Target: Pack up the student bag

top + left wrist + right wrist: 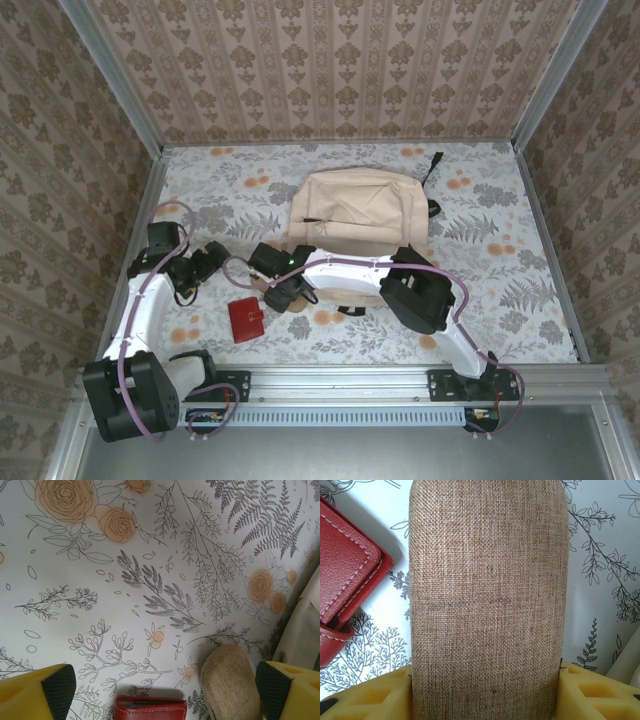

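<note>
Red wallet [244, 319] beside burlap case [487, 600]

Coarse, rough-woven tan cloth is noted on the pouch [487, 600]. Grained red leather-like material, stitched, is recorded on the wallet [345, 575]. Soft matt beige fabric is observed on the student bag [355, 210]. The printed table cover [100, 605] is found smooth, matt.
</note>
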